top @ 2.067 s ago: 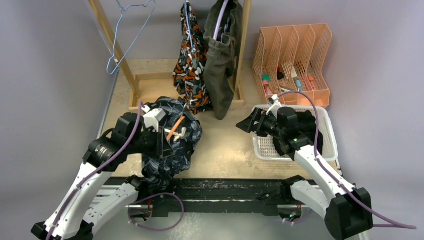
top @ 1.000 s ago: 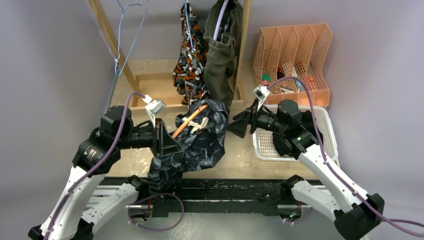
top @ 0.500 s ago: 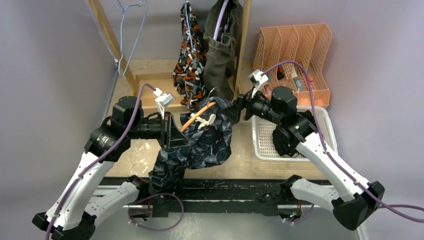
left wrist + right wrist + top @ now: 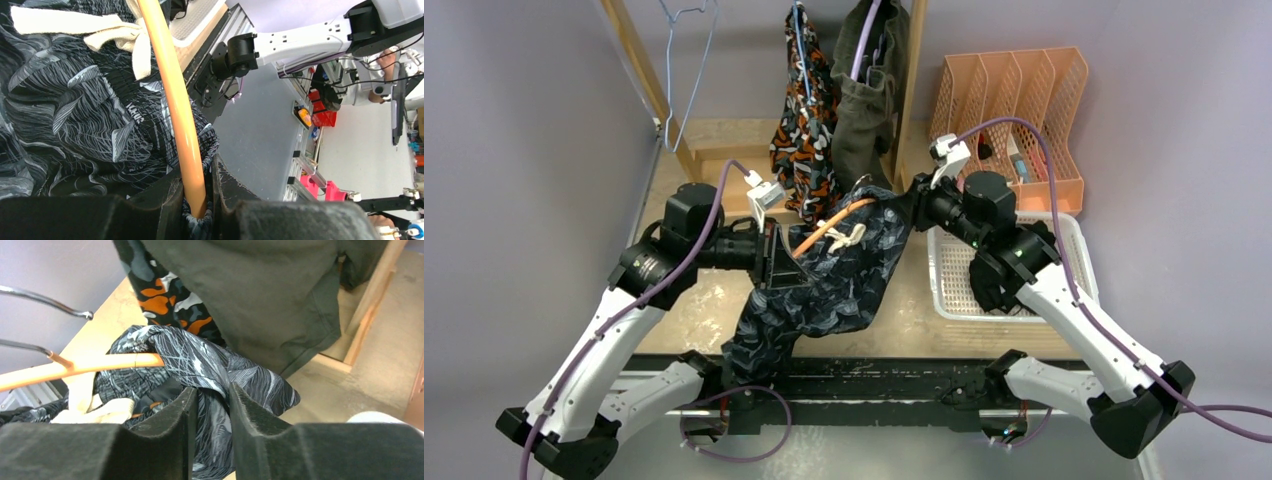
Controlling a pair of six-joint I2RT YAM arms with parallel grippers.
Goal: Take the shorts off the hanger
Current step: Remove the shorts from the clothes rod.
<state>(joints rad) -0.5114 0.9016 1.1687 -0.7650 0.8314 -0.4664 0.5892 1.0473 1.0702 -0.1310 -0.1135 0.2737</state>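
Dark navy shorts with pale print (image 4: 844, 285) hang on an orange hanger (image 4: 824, 228) held above the table. My left gripper (image 4: 782, 262) is shut on the hanger's end (image 4: 175, 110), and the waistband fabric (image 4: 75, 115) bunches around the rod there (image 4: 196, 175). My right gripper (image 4: 912, 205) is closing on a fold of the navy shorts (image 4: 200, 360), which fills the gap between its pads (image 4: 212, 392). The hanger rod (image 4: 100, 364) runs off to the left in the right wrist view. A cream drawstring (image 4: 842, 238) is tied at the waist.
Camo shorts (image 4: 802, 130) and olive-green shorts (image 4: 864, 130) hang on the wooden rack (image 4: 914, 80) just behind the grippers. An empty blue wire hanger (image 4: 686, 60) hangs at the back left. A white basket (image 4: 1064, 290) and an orange file organizer (image 4: 1024, 100) stand on the right.
The left arm carried the hanger and navy shorts to the right and back. The right gripper reached the shorts' right corner and is closing on it, and the fabric now stretches between the two grippers.
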